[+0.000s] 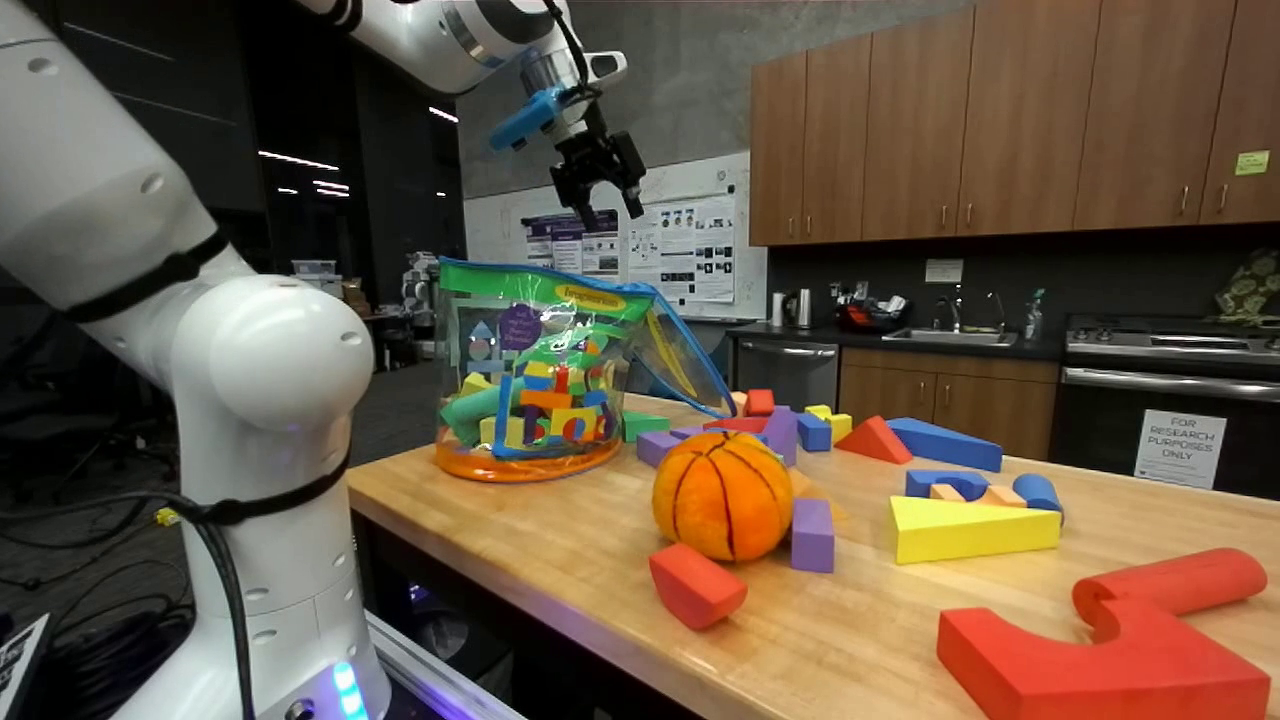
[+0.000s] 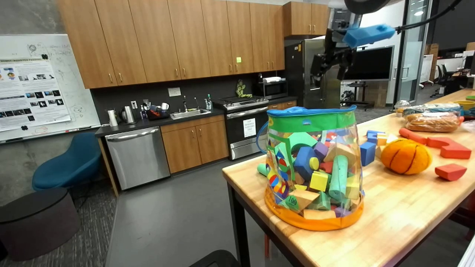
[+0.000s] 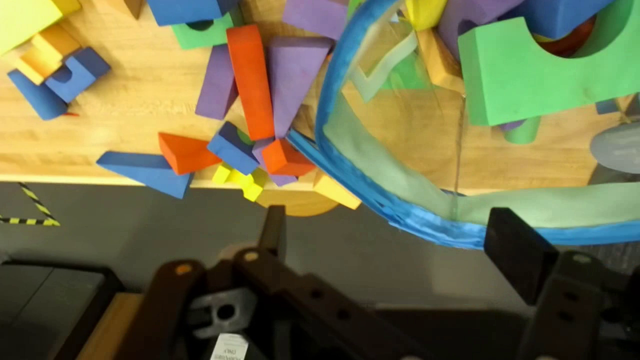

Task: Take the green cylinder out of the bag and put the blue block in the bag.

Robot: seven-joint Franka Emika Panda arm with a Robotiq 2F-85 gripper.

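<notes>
The clear bag stands upright on the table, with a green band [image 1: 520,285], blue zip edge and orange base. It also shows in an exterior view [image 2: 310,124]. Its lid is open and hangs to one side. A green cylinder [image 2: 338,178] stands tilted inside against the bag wall, among many blocks. Several blue blocks lie outside, among them a blue block [image 1: 814,432] and a long blue wedge [image 1: 945,443]; I cannot tell which is meant. My gripper [image 1: 612,210] is open and empty, pointing down above the bag. In the wrist view its fingers [image 3: 387,220] appear over the bag's blue rim [image 3: 425,225].
An orange ball [image 1: 722,495] sits near the table's front edge by a purple block [image 1: 812,535] and a red block [image 1: 697,585]. A yellow wedge [image 1: 970,530] and red pieces [image 1: 1105,660] lie farther along. Packaged bread [image 2: 432,122] is at the far end.
</notes>
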